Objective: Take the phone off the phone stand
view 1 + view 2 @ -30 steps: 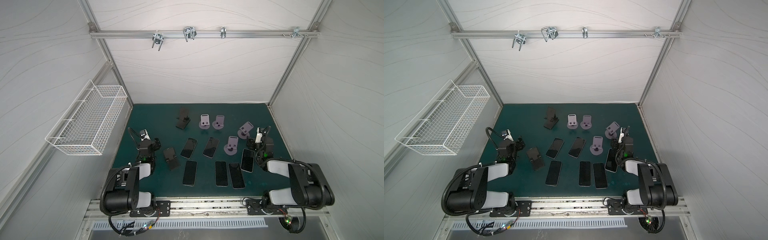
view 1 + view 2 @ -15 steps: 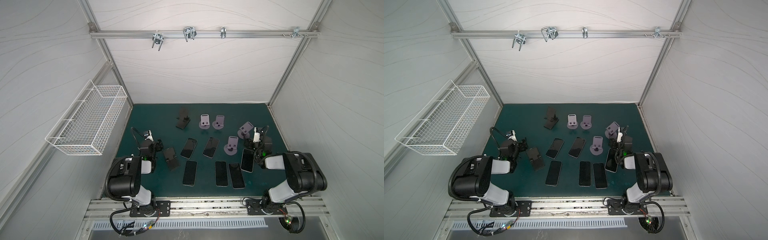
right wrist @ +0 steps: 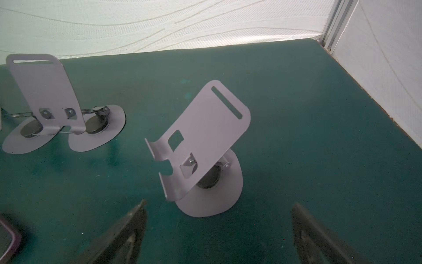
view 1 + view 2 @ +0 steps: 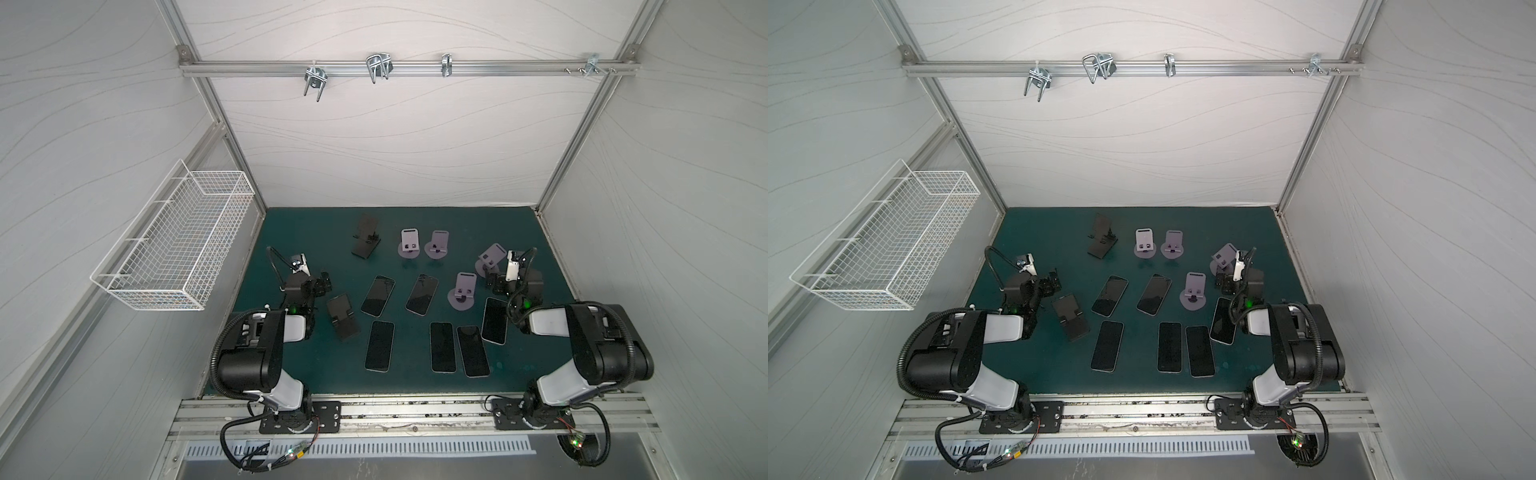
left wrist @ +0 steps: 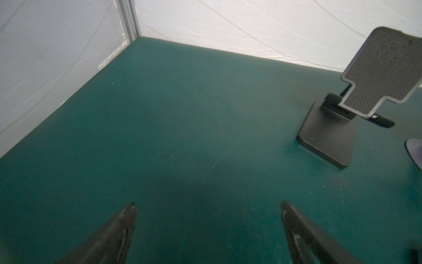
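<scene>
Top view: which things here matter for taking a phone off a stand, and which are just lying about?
Job: six phones lying flat; two black stands; four purple stands.
Lying about: wire basket; rail hooks.

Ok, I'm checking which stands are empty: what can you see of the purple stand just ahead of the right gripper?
The stand looks like matte lilac sheet metal: oval base with a dark round pad, bolted hinge, tilted back plate with a top slot, a square cutout and a curled, notched lip. It is empty. It stands on the right side of the green mat; only the mat touches it.
</scene>
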Controlling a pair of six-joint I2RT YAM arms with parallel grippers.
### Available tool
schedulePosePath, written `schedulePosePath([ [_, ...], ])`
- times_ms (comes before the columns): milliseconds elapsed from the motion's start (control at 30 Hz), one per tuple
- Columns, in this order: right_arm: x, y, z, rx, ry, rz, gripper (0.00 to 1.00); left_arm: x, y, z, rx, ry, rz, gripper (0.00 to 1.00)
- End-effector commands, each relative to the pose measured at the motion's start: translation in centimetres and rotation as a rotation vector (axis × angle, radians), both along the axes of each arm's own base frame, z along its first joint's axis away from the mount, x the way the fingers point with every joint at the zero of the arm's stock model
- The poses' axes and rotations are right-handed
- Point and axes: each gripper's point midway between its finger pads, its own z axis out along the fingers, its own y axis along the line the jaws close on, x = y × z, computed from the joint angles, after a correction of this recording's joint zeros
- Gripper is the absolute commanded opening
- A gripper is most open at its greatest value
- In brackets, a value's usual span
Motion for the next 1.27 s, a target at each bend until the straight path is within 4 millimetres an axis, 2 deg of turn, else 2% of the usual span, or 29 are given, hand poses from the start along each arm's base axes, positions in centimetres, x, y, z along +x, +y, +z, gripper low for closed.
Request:
schedulePosePath([
  [0, 0.28, -0.01, -0.25, -0.041, 0.01, -0.003, 0.99, 0.85, 0.24, 1.2, 0.047, -0.031, 0.028, 0.99],
  [1233, 0.24, -0.01, -0.14, -0.042, 0.007, -0.002, 0.99, 0.93, 0.01, 1.16, 0.05, -0.029, 0.015, 0.99],
])
